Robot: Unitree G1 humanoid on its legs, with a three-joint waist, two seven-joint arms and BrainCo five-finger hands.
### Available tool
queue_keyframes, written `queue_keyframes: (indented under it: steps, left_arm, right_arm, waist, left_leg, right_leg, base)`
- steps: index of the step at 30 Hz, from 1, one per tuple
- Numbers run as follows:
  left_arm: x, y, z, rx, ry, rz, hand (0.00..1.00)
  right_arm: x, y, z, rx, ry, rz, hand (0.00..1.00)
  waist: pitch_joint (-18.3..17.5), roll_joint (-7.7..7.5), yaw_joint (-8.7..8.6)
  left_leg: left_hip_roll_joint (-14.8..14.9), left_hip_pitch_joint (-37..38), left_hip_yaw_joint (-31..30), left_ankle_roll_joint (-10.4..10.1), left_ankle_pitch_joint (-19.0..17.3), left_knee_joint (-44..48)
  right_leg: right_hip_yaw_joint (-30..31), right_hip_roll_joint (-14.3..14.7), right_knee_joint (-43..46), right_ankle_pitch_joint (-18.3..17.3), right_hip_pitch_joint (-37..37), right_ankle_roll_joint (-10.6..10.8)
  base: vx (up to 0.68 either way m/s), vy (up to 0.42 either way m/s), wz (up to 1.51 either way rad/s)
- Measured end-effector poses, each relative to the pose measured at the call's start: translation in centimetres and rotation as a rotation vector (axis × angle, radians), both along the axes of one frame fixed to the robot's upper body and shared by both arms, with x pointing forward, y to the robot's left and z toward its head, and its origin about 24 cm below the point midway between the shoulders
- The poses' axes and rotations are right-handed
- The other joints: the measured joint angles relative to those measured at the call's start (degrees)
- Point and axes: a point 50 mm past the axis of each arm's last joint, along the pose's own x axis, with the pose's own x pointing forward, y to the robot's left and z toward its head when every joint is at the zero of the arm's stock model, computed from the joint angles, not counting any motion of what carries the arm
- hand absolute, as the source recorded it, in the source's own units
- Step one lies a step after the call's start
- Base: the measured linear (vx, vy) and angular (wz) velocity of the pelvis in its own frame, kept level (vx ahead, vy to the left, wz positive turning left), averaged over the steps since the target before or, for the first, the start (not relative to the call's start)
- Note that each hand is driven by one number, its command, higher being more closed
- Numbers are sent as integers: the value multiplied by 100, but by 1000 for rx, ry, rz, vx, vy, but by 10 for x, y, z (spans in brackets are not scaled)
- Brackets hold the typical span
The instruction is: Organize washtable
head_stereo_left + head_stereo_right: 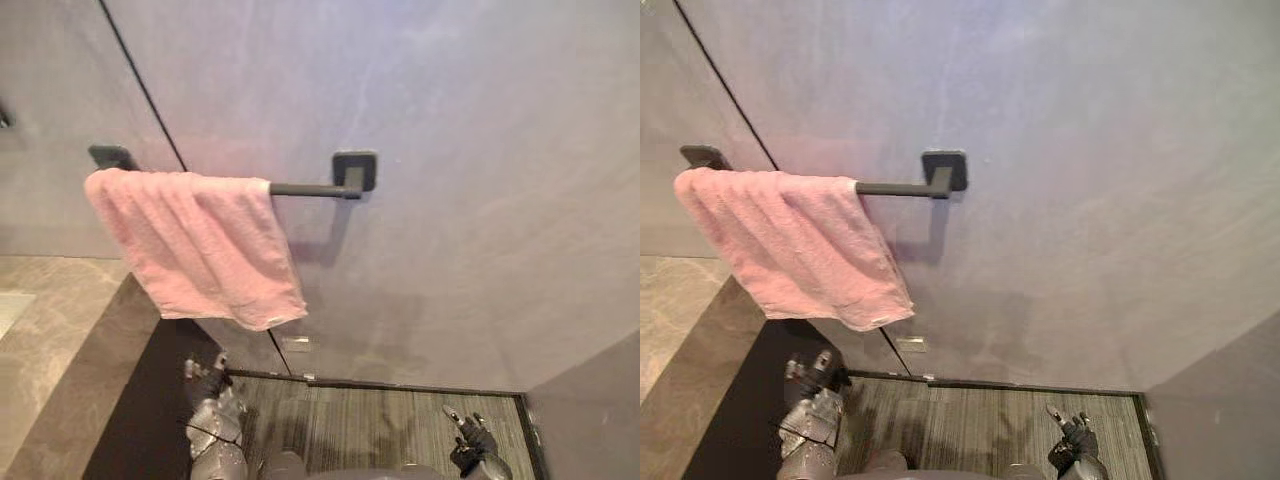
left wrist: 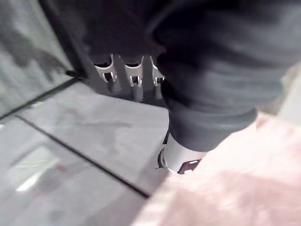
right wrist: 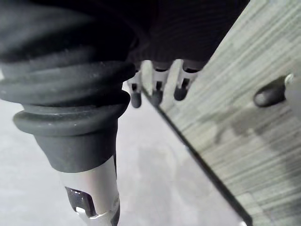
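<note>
Up on the wall, the pink towel (image 1: 200, 245) hangs draped over the dark bar (image 1: 305, 189), hiding most of it. My left hand (image 1: 207, 380) is low, fingers relaxed and empty, tips blurred. My right hand (image 1: 470, 440) is low too, fingers loosely straight, holding nothing.

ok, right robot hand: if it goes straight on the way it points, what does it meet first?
Likely the grey wall, low down by the dark baseboard: the right robot hand points there and nothing shows in between, though depth is unclear.
</note>
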Motion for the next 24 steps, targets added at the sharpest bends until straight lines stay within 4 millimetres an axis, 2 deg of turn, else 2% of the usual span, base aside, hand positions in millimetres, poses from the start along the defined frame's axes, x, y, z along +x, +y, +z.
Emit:
queue_keyframes:
  steps: [3, 6, 7, 10, 17, 21, 22, 24]
  left_arm:
    - [-8, 17, 19, 70, -56, 91, 0]
    - [-11, 31, 48, 188, -142, 162, 0]
    - [-11, 32, 51, 200, -153, 166, 0]
    - [-7, 36, 78, 292, -244, 175, 0]
    - [-5, 36, 111, 372, -383, 205, 0]
    - [-3, 34, 136, 439, -482, 125, 0]
    - [0, 35, 147, 482, -525, 79, 0]
    - [4, 40, 164, 566, -583, 2, 0]
  right_arm:
    - [-10, 8, -4, 19, 24, -14, 0]
    - [-32, 12, -9, 32, 77, -20, 0]
    - [-34, 12, -9, 32, 81, -21, 0]
    - [-45, 11, -11, 30, 111, -26, 0]
    - [-51, 20, -14, 53, 135, -1, 0]
    - [-46, 23, -14, 57, 125, 44, 0]
    - [-46, 23, -14, 58, 124, 47, 0]
    - [-48, 22, -14, 63, 124, 53, 0]
  waist:
    - [-44, -120, 2]
    - [-78, -133, 40]
    - [-85, -134, 46]
    - [-120, -146, 131]
    - [-297, -365, 135]
    - [-329, -375, 205]
    - [-337, -367, 259]
    - [-445, -332, 258]
  left_leg:
    - [-197, 117, 24, 40, 73, -284]
    - [-421, 249, 12, 113, 110, -648]
    - [-443, 248, 9, 118, 116, -672]
    - [-531, 246, -39, 100, 143, -806]
    - [-646, 252, -292, 54, 258, -904]
    - [-653, 292, -274, 53, 258, -973]
    - [-649, 332, -238, 42, 265, -1032]
    - [-661, 359, -213, 37, 335, -1199]
  right_leg:
    - [19, -154, -2, -59, 5, 122]
    - [-77, -343, 8, -161, 94, 225]
    - [-87, -352, 6, -169, 88, 221]
    - [-168, -398, -32, -174, 94, 256]
    - [-440, -463, -235, -160, 355, 269]
    - [-416, -473, -310, -141, 389, 258]
    - [-360, -467, -323, -137, 383, 253]
    - [-266, -426, -402, -101, 356, 243]
  base:
    - [14, 78, 9]
    - [-15, 66, 22]
    - [24, 56, 19]
    - [34, 19, 13]
    - [110, -2, 27]
    - [22, 6, 0]
    - [-15, 6, -13]
    - [-26, -4, -8]
